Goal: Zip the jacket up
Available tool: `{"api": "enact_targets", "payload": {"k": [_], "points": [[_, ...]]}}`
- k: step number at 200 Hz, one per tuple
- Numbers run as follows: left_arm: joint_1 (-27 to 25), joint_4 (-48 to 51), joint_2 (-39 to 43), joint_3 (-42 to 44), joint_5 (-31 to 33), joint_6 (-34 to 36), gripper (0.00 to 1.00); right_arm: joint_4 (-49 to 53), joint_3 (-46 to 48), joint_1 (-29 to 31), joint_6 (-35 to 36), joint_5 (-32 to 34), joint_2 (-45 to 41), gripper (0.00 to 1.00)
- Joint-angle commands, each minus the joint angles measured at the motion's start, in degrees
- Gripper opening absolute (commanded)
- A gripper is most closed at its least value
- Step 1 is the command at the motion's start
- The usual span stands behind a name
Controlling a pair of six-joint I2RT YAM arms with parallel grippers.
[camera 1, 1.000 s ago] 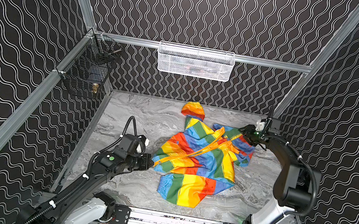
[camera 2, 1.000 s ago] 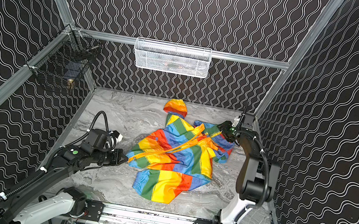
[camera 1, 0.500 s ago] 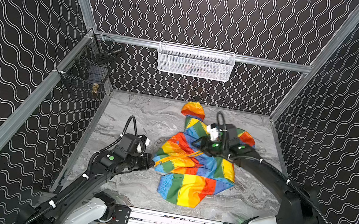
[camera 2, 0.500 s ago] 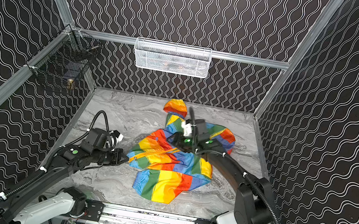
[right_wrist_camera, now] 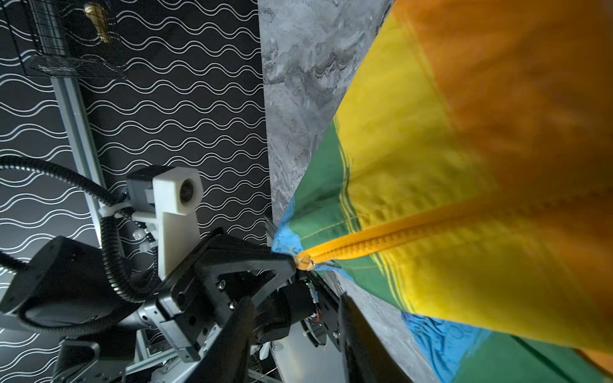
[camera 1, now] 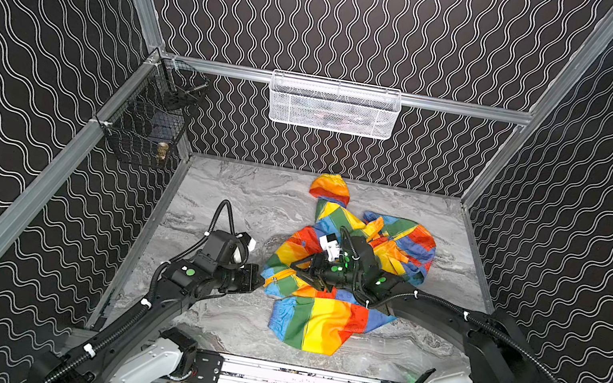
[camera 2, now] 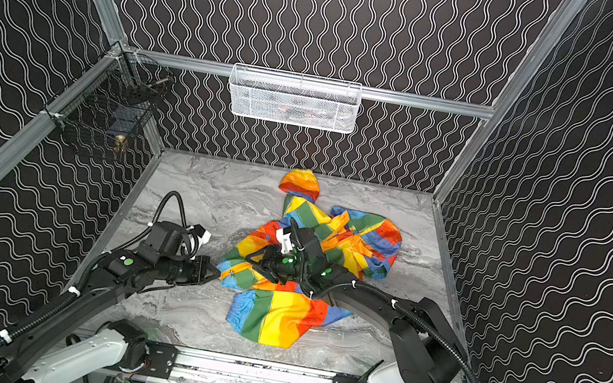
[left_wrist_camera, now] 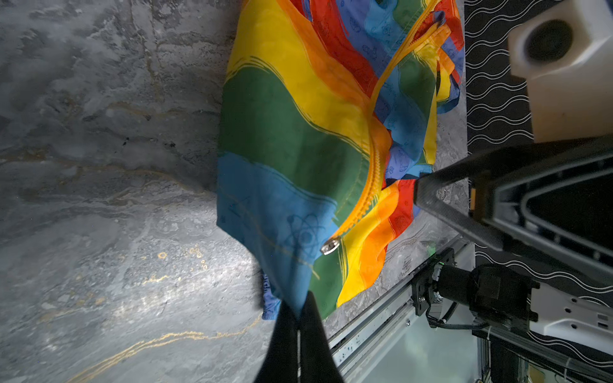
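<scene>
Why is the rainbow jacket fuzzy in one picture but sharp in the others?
Right wrist view: the jacket sits very close to the lens, so its orange and yellow cloth is out of focus; left wrist view: the cloth is sharp, the zipper pull glints and the table shows pale glare; both top views: even light, all sharp.

Shows grey marble patterning over the whole tabletop [camera 1: 236,197] [camera 2: 221,186], darker veins running across it and, close up in the left wrist view, thin gold streaks. Bears the jacket [camera 1: 321,321] [camera 2: 276,314] directly, crumpled in broad rainbow stripes right of the middle in both top views, a rounded orange-and-red end near the far edge and a flat striped flap spread toward the near edge. Does not touch one blue hem corner, raised off the surface.
</scene>
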State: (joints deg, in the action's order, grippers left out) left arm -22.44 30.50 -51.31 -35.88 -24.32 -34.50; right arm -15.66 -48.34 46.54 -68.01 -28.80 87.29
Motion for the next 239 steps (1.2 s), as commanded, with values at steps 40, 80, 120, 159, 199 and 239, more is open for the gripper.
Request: {"api": "enact_targets", "payload": {"k": [40,80,120,159,199,239], "points": [[0.1,-0.9,0.8,0.3,-1.1,-0.3,0.0,-9.7,-0.1,1.5,-6.0,1.0,4.3,0.41],[0.1,-1.4,0.5,0.1,-1.3,-0.4,0.0,-11.5,1.1,2.0,-7.6,1.1,5.1,0.43],[0.1,-1.0,0.5,-0.2,-0.9,-0.3,0.0,-12.3,2.4,2.3,-8.6,1.3,4.8,0.46],[0.1,-0.8,0.7,-0.3,-1.0,-0.5,0.0,-14.1,3.1,2.4,-9.5,1.3,4.9,0.47],[0.2,-0.7,0.9,-0.2,-1.3,-0.6,0.0,-15.8,1.5,2.3,-10.0,1.4,7.6,0.42],[0.1,-0.9,1.3,0.0,-1.8,-0.4,0.0,-17.6,0.0,2.3,-11.0,1.8,9.9,0.3]]}}
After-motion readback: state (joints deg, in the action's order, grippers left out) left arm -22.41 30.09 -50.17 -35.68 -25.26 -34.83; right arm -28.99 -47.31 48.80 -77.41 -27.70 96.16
